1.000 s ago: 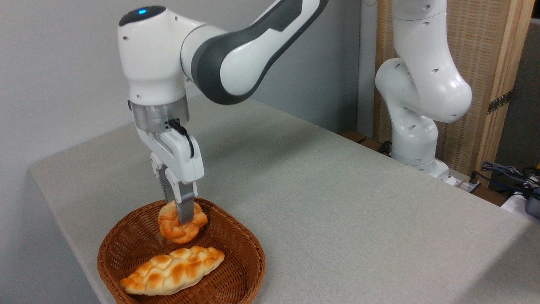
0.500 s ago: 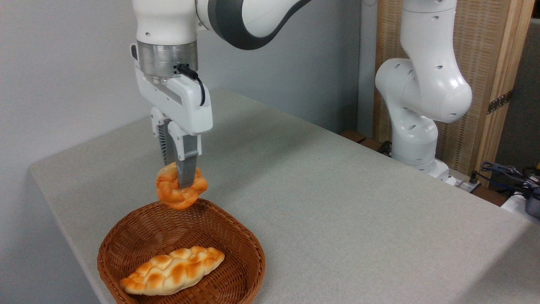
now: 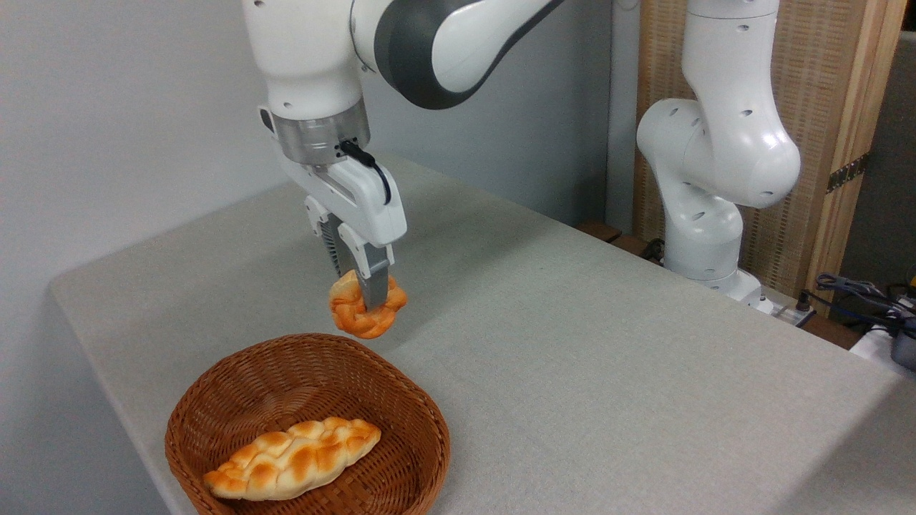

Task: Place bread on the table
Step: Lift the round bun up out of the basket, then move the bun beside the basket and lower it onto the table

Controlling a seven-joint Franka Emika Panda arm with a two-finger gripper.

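The bread [image 3: 365, 312], a small round knotted bun in golden-orange, hangs in the air above the grey-beige table [image 3: 572, 343]. My gripper [image 3: 366, 300] points downward and is shut on the bun, one grey finger [image 3: 374, 288] crossing its front. The bun sits just past the far rim of the wicker basket [image 3: 304, 422], clear of it and not touching the cloth.
A longer braided loaf [image 3: 293, 458] lies in the brown basket at the front left corner of the table. The arm's white base [image 3: 705, 193] stands beyond the right far edge, with cables [image 3: 859, 293] at the right. The table's left edge runs close to the basket.
The bun was lifted out of the basket, then carried right and slightly away from the camera. It now hangs over the table beyond the basket's rim.
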